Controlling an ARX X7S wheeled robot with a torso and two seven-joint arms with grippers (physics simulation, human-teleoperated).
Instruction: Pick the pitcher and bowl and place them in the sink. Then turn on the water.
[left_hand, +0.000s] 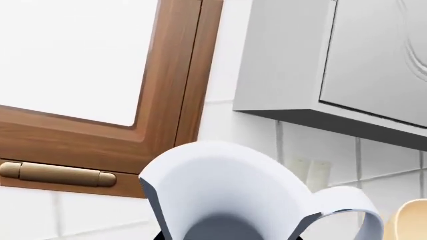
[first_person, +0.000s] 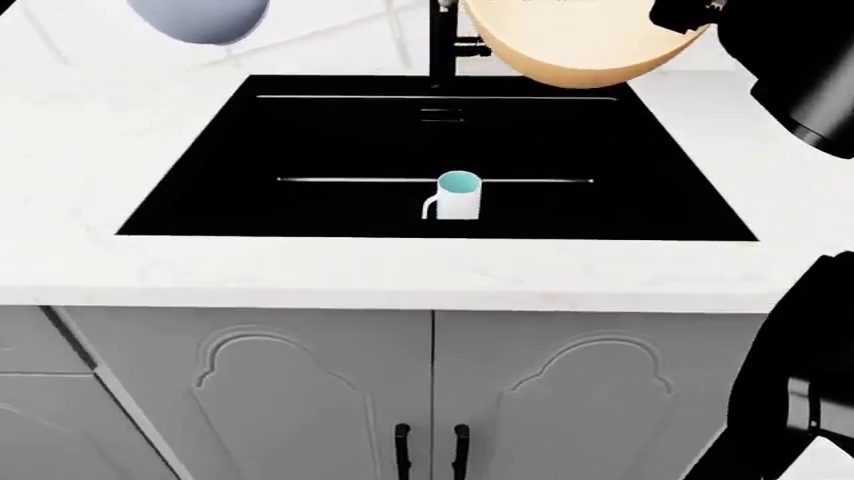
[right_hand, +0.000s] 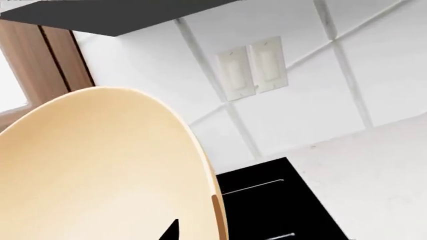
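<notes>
white-and-teal mug (first_person: 457, 195), grey cabinet doors (first_person: 427, 390), wooden window frame (left_hand: 170, 90), perhaps wall switches (right_hand: 252, 67)

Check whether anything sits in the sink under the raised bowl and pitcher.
Yes: a small white-and-teal mug stands upright near the middle of the sink floor. The bowl and pitcher hang above the back rim; the basin around the mug looks open.

Sink (first_person: 267, 150) set into worktop (first_person: 80, 180), cabinet doors (first_person: 587, 400) below. Mug (first_person: 457, 196) upright in basin, near centre. Faucet (first_person: 442, 45) behind sink. Pitcher (first_person: 200, 18) above worktop, rear left; bowl (first_person: 587, 45) above sink's rear right corner, beside faucet.
</notes>
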